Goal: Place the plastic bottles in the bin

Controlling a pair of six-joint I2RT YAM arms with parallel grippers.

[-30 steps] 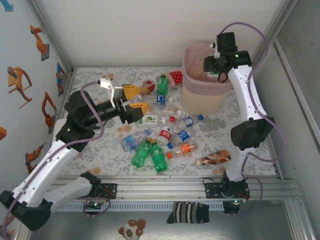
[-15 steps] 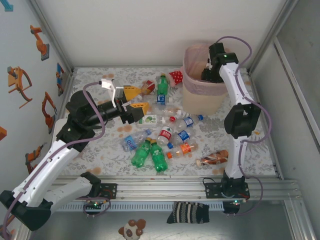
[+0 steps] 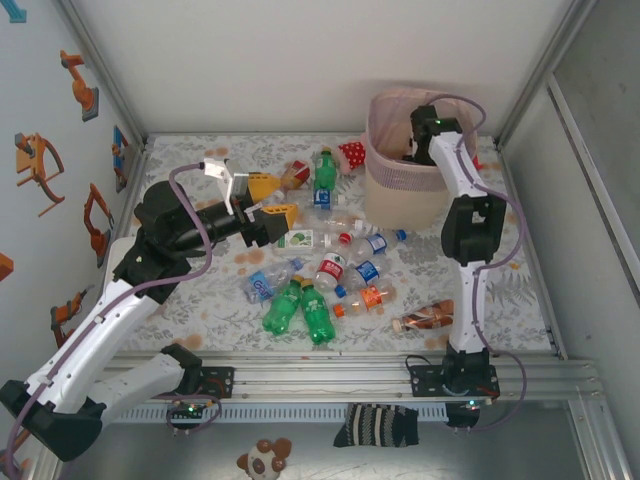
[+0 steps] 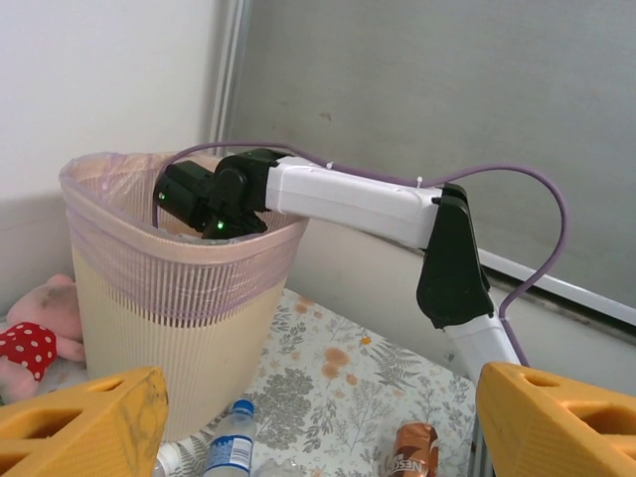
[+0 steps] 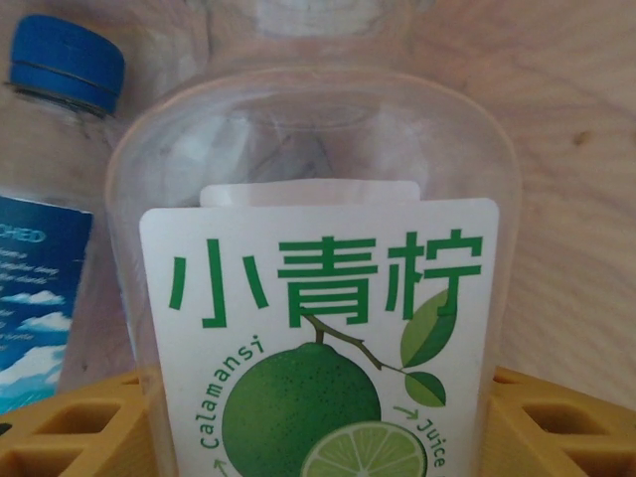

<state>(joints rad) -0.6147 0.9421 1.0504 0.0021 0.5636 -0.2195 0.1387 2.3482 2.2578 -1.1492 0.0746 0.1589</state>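
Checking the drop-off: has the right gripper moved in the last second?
Yes. The right gripper has swung left from above the bin's right rim and dipped inside it, holding a clear bottle.

In the top view, the rim of the bin [image 3: 400, 200] conceals the fingertips of the right gripper [image 3: 418, 146]. In the right wrist view, the lower edge crops the juice bottle [image 5: 318, 298]; the left edge crops a blue-capped bottle [image 5: 50, 209].

I've swung the right arm [image 3: 452, 178] leftward and lowered the right gripper [image 5: 318, 437], clamped on its calamansi juice bottle [image 5: 318, 258], down inside the bin [image 3: 400, 205]; its elbow [image 3: 470, 230] has come in beside the bin.
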